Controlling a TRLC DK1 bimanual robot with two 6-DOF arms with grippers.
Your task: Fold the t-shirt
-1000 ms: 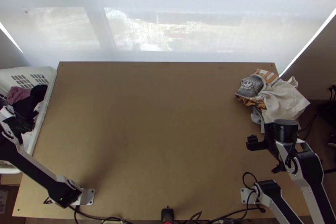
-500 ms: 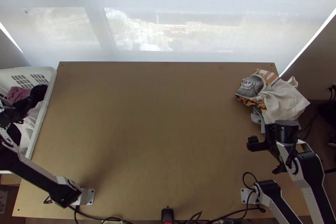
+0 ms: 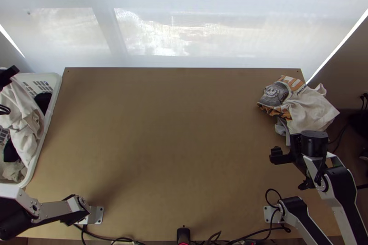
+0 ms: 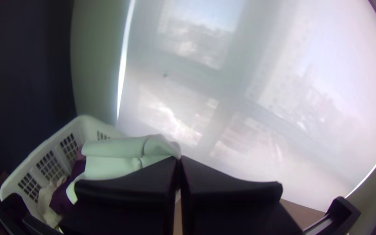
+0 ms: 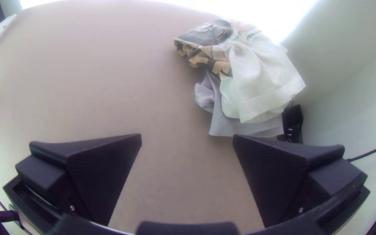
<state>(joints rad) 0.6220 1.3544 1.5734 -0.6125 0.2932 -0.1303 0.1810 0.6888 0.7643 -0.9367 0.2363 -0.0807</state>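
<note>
My left gripper (image 3: 8, 76) is over the basket's far end, with a white t-shirt (image 3: 22, 118) hanging bunched from it down into the basket. In the left wrist view the left gripper (image 4: 178, 160) is shut, and a fold of the white cloth (image 4: 131, 150) is pinched at its fingertips. Low over the table's right side, my right gripper (image 3: 288, 171) stands apart from any cloth. The right wrist view has this gripper (image 5: 187, 137) open with bare table between its fingers.
A white basket (image 3: 54, 91) with dark and pale clothes stands at the table's left edge. A rumpled pile of shirts (image 3: 313, 109), white, grey and orange-printed, lies at the right edge, beyond the right gripper. Cables run along the near edge.
My left arm has swung up and toward the basket's far end, raising the white cloth out of the heap. The right arm and the pile near it have hardly moved.
</note>
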